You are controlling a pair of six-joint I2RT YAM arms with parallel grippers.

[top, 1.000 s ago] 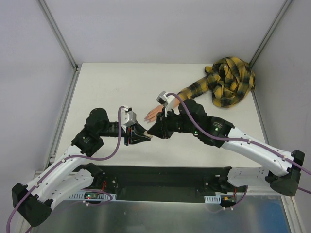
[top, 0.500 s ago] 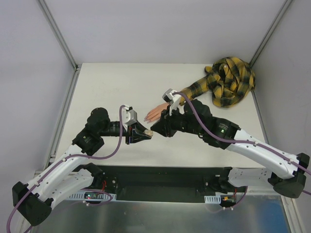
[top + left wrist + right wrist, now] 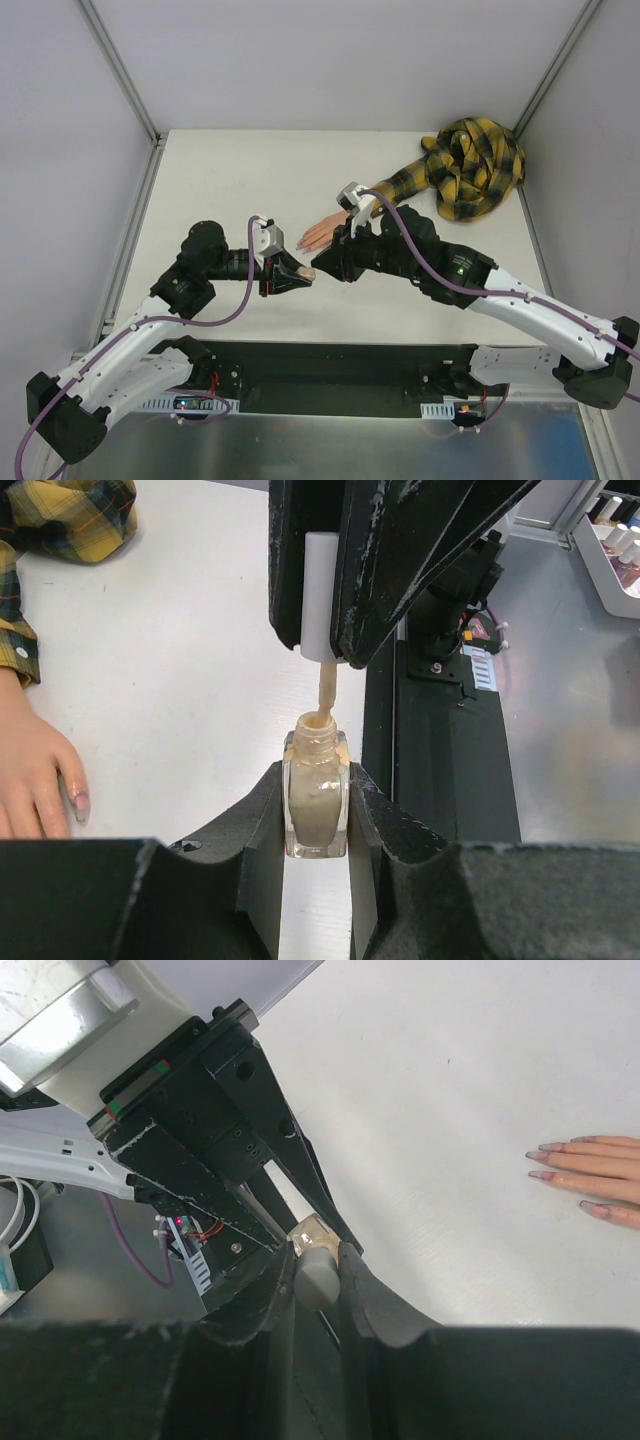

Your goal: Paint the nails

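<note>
My left gripper (image 3: pixel 297 278) is shut on a small beige polish bottle (image 3: pixel 316 802) and holds it up off the table. My right gripper (image 3: pixel 327 266) is shut on the bottle's white cap (image 3: pixel 320 592), held just off the bottle. The beige brush stem (image 3: pixel 325 688) reaches down into the open neck. In the right wrist view the cap (image 3: pixel 318 1278) sits between my fingers, with the bottle (image 3: pixel 313 1232) behind it. The mannequin hand (image 3: pixel 318 234) lies flat just beyond both grippers. Its pale pink nails (image 3: pixel 541 1157) point left. One nail (image 3: pixel 80 804) shows in the left wrist view.
The yellow-black plaid sleeve (image 3: pixel 470 165) runs from the hand to a bundled heap at the table's back right corner. Frame posts stand at the table's left and right edges. A rack of small bottles (image 3: pixel 615 535) sits off the table past the near edge.
My right gripper has drawn back a little to the right from the bottle, so the bottle's neck now shows. The left gripper and the hand have hardly moved.
</note>
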